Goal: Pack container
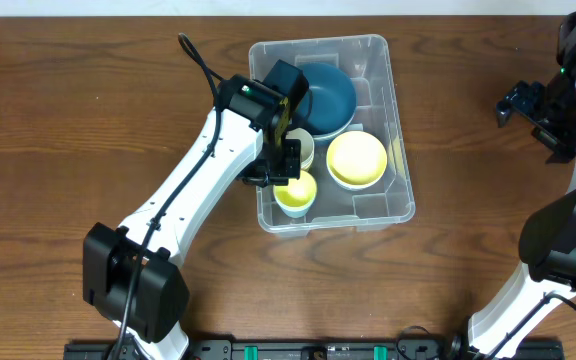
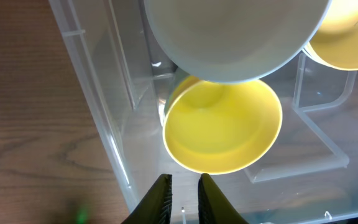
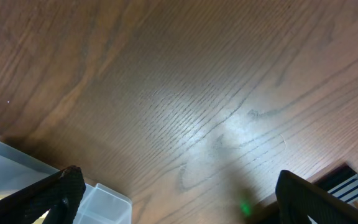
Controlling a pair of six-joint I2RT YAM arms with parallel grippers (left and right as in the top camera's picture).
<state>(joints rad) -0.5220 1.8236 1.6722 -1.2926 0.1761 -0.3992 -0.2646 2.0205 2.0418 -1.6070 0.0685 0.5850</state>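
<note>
At the 7 o'clock corner of the mid-table container (image 1: 373,205), left gripper (image 2: 184,180) stands barely parted, clasping nothing, beside the small yellow bowl (image 2: 222,127); recommend straight vertical withdrawal, right gripper (image 3: 178,173) idle, wide open.

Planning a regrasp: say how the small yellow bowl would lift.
Likely stiff and light: the small yellow bowl looks like thin moulded plastic. Its glossy rim may slip. The pale bowl overlaps it, so it could snag.
</note>
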